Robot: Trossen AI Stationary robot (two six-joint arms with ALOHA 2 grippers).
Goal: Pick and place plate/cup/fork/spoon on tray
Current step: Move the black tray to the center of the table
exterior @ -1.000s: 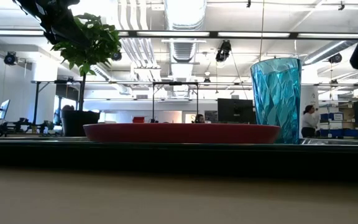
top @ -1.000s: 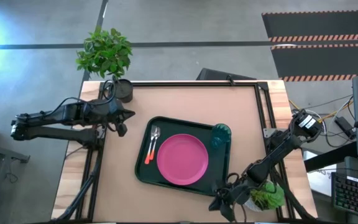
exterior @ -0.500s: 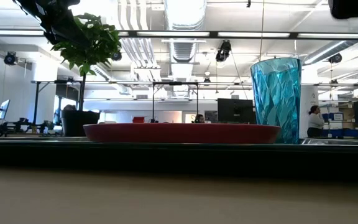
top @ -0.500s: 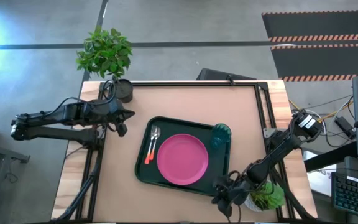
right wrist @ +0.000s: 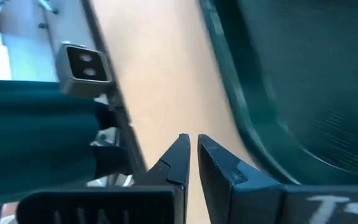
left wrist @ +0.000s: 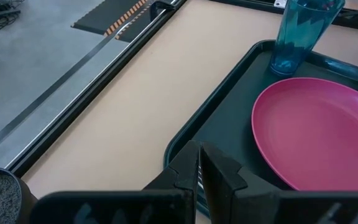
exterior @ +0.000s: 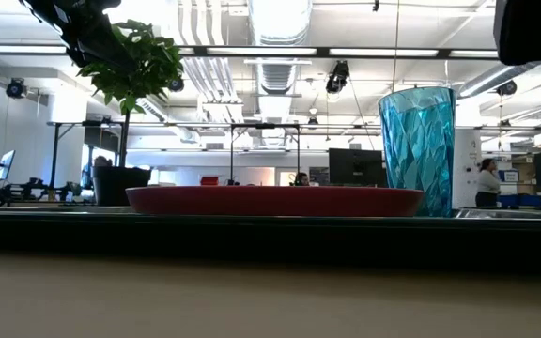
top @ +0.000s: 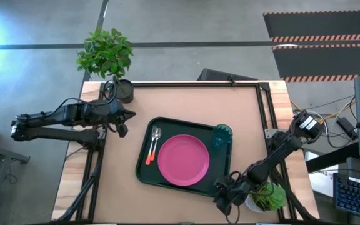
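Since the high view already has the plate (top: pixel 183 159), cup (top: pixel 222 135), fork (top: pixel 150 149) and spoon (top: pixel 155 145) all sitting inside the tray (top: pixel 144 174), my read is that the step in hand is to lower the right gripper toward the tray's near right corner and nudge the tray, so doing it well means leaving the load alone. In that view the right gripper (top: pixel 222 201) hangs just off the tray's near right corner, its fingers pinched nearly together and holding nothing; the plate lies across the tray rim from them, with the cup further along the same side. The left gripper (top: pixel 122 123) waits off the tray's left edge near the dark pot (top: pixel 124 90), fingers fully closed and empty, with fork and spoon just inside the rim on their side. The low view shows the plate (exterior: pixel 272 200) lying flat and the cup (exterior: pixel 417 150) upright at its right end, nothing tilted. The left wrist view has the closed fingers (left wrist: pixel 194 173) at the tray's rim, the plate (left wrist: pixel 319 130) just beyond them and the cup (left wrist: pixel 300 31) past that at the far corner. The right wrist view shows the near-shut fingertips (right wrist: pixel 184 146) over bare desk (right wrist: pixel 160 81), with the tray wall (right wrist: pixel 229 93) to one side. Suggest lowering the right arm first, then easing up to the rim, to avoid jolting that corner.
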